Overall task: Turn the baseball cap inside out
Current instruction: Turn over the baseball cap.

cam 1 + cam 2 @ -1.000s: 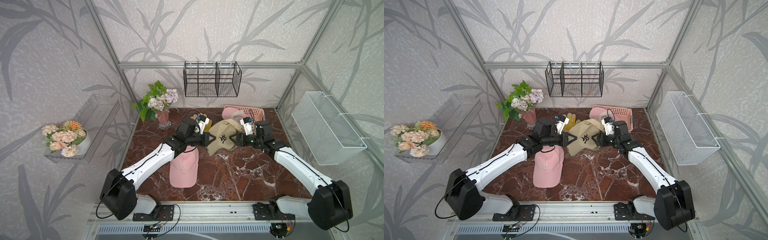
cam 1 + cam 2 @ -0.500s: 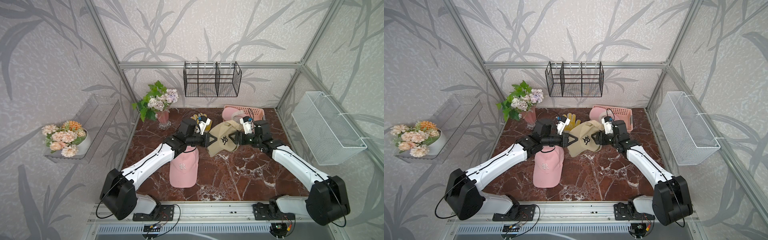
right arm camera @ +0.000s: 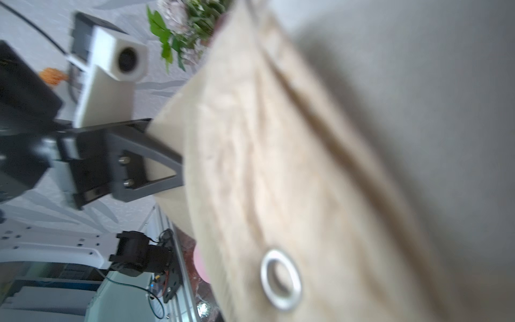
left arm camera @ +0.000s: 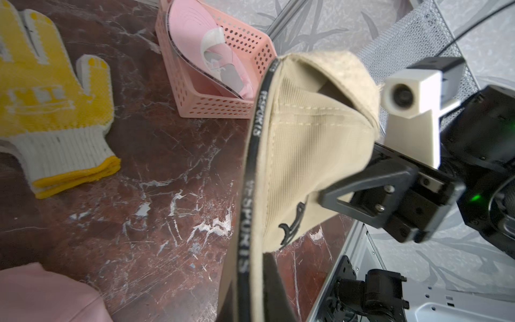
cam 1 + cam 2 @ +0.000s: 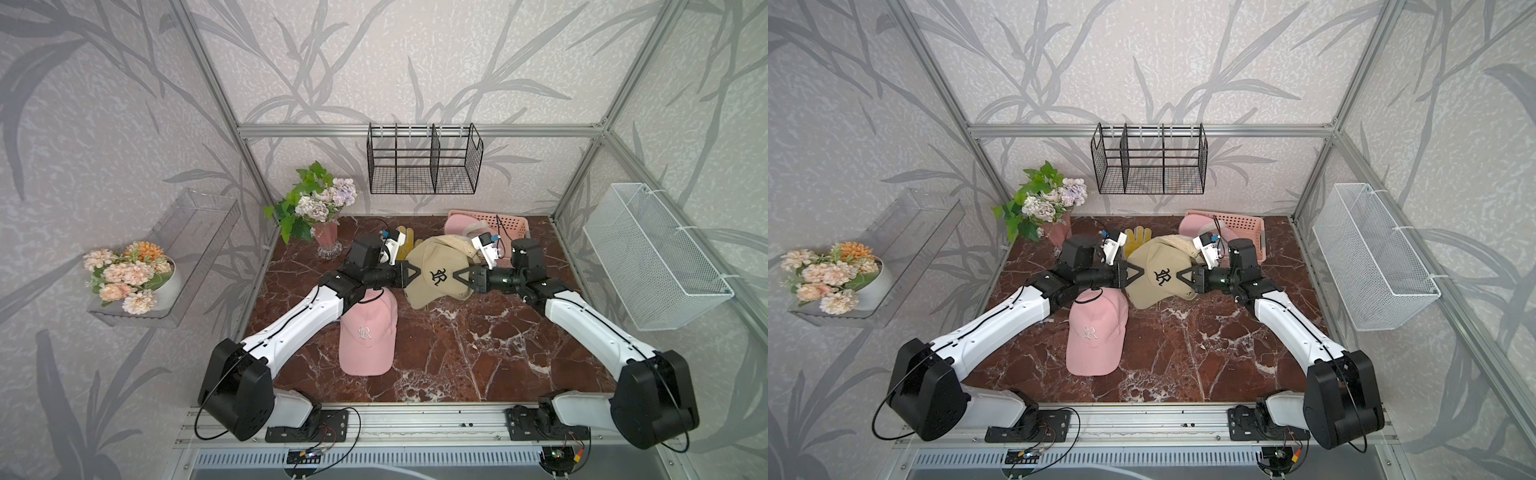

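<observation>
In both top views the beige baseball cap, with a black monogram on its front, hangs between my two arms well above the marble table. My left gripper is shut on its left edge. The left wrist view shows the black sweatband and rim running down into my left gripper. My right gripper is shut on the crown's right side. Beige fabric with a metal eyelet fills the right wrist view and hides the right jaws.
A pink cap lies on the table under the left forearm. A yellow glove and a pink basket holding another pink cap sit at the back. A flower vase stands back left.
My right gripper, open before, has closed on the right side of the beige cap. The left gripper has kept its hold and moved a little to the left.
</observation>
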Robot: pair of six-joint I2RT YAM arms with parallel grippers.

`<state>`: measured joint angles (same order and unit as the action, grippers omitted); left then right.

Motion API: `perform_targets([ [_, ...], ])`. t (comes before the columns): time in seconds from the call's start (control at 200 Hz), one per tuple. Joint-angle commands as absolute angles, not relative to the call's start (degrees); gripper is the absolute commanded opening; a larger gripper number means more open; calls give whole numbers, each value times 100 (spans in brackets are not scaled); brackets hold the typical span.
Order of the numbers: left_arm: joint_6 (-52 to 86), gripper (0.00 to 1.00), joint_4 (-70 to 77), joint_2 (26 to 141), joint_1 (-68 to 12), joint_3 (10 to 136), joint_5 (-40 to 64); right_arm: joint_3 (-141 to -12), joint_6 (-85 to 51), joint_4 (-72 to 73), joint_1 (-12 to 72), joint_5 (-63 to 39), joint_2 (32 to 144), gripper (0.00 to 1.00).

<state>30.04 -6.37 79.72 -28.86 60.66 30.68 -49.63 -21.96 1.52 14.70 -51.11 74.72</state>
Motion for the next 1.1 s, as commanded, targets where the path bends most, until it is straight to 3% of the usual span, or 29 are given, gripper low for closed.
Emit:
perform_targets([
  [0.0, 3081, 0, -517, 7854, -2696, 5912, 2689, -4483, -3545, 2162, 1043, -6175, 7103, 0],
  [0.065, 3103, 0, -467, 7822, -2663, 5859, 2854, -4226, -4084, 2985, 789, -6064, 7076, 0],
  [0.13, 3179, 0, -291, 7792, -2665, 5787, 3150, -4166, -4069, 2849, 703, -5739, 7062, 1],
  [0.225, 3424, 0, 53, 7747, -2670, 5675, 3575, -4212, -3606, 2126, 747, -5171, 6982, 19],
  [0.29, 3669, 0, 296, 7681, -2671, 5572, 3680, -4186, -3266, 1797, 818, -4756, 6794, 45],
  [0.32, 3819, 0, 454, 7644, -2678, 5513, 3715, -4177, -3050, 1614, 891, -4513, 6669, 53],
  [0.475, 5227, 0, 1678, 7367, -2792, 5082, 3419, -4150, -1279, 738, 1703, -3054, 6006, 68],
  [0.63, 6610, 0, 2126, 7214, -3229, 4961, 2461, -3954, -20, 671, 2474, -2356, 5804, 71],
  [0.82, 7806, 0, 1995, 6969, -3555, 4818, 1382, -3228, 1649, 1645, 3715, -913, 5608, 74],
  [1.095, 8701, 0, 2080, 6898, -3750, 4672, 1092, -2896, 2808, 3292, 4657, 1040, 6013, 75],
])
